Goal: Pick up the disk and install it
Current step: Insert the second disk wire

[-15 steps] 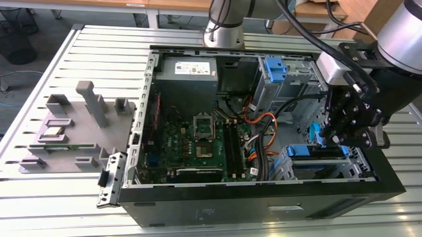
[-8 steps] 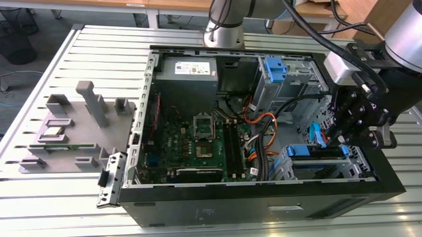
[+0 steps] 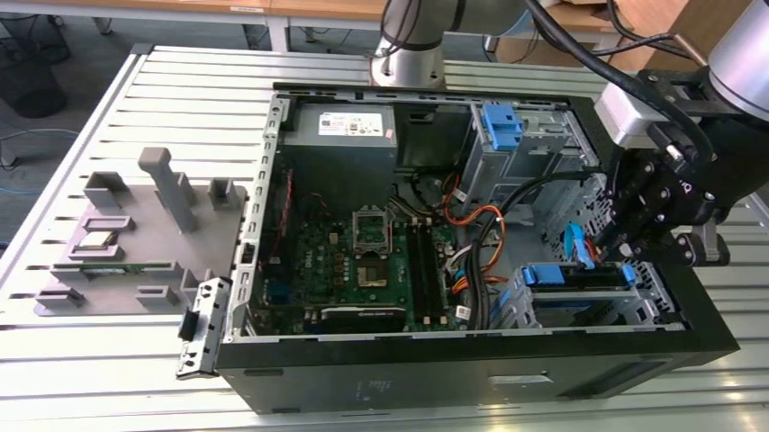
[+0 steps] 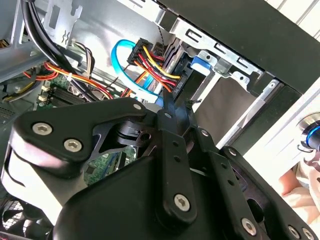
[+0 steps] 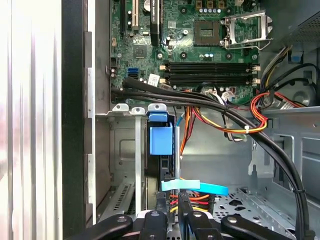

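One gripper (image 3: 628, 247) hangs over the drive cage (image 3: 655, 290) at the case's (image 3: 481, 373) front corner, on the exterior view's right. The disk (image 5: 161, 150) sits edge-up in a cage slot, blue rail (image 3: 574, 274) uppermost, with its cables (image 4: 152, 62) plugged into the rear end. In both wrist views the fingertips (image 5: 172, 212) stand close together at the disk's cabled end; whether they pinch it cannot be told. Judged from this, seating is the step in hand: it goes best with pressure straight along the slot, rails level, and the light-blue cable (image 5: 197, 186) kept from snagging.
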### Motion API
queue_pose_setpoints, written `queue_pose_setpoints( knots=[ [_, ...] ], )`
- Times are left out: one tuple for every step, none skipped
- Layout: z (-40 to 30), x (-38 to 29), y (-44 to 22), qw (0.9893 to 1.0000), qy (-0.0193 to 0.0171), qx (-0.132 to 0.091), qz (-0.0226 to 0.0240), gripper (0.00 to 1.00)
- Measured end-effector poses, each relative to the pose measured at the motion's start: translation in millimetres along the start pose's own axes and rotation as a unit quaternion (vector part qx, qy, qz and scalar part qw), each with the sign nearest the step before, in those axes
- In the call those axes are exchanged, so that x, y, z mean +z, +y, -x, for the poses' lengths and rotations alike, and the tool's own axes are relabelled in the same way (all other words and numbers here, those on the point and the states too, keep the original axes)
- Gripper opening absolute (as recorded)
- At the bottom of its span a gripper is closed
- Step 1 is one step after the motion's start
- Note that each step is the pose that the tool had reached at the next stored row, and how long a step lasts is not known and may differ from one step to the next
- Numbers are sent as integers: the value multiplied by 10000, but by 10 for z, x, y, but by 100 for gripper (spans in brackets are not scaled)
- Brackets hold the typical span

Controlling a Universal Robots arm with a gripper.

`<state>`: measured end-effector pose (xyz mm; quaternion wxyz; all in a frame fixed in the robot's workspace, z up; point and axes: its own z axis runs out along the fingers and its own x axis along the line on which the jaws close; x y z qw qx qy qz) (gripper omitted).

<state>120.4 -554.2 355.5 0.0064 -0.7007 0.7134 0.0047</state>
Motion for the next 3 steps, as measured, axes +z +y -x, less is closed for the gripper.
queue_pose_setpoints(
  knots=[
    [0, 0, 0, 10000, 0, 1, 0, 24],
    [0, 0, 0, 10000, 0, 1, 0, 24],
    [0, 0, 0, 10000, 0, 1, 0, 24]
  ],
)
